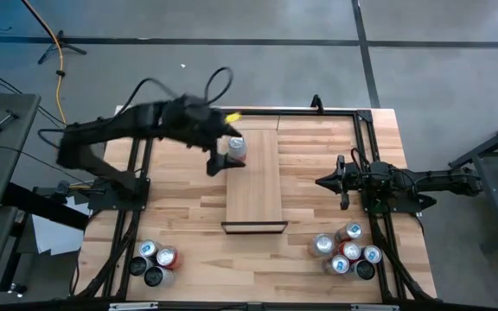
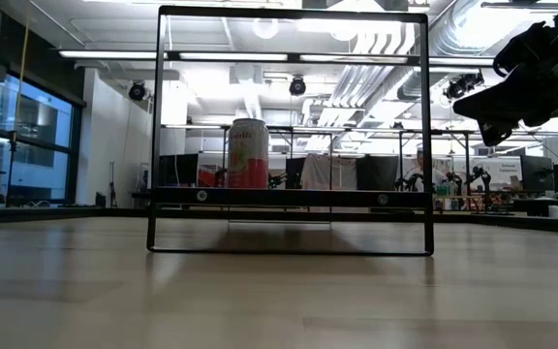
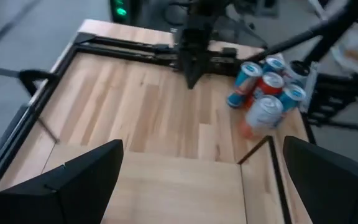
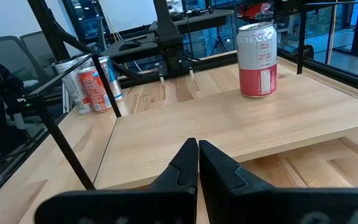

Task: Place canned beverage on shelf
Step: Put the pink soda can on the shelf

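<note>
**Can standing on the shelf, left pincer spread wide above it**

A red-and-white beverage can [image 4: 257, 60] is standing upright on the shelf [image 1: 253, 194], the long light-wood plank with a thin black frame, near the shelf's far end and toward its left edge in the high view. In the low view the can [image 2: 247, 153] is showing through the black frame, sitting on the raised plank.

The left pincer [image 1: 225, 154] is hovering above the can at the shelf's left edge, its two dark fingers [image 3: 82, 174] standing far apart with nothing between them. Whether it is touching the can cannot be told from above, since the arm is blurred there.

The right pincer [image 1: 325, 182] is waiting to the right of the shelf, pointing toward it, with its fingers [image 4: 182, 165] pressed together and holding nothing.

A cluster of cans [image 1: 346, 248] is sitting on the worktop [image 1: 188, 216] near its front right corner, and a second group of cans [image 1: 154, 261] is sitting near the front left corner. Both groups are lying well apart from the shelf.
</note>
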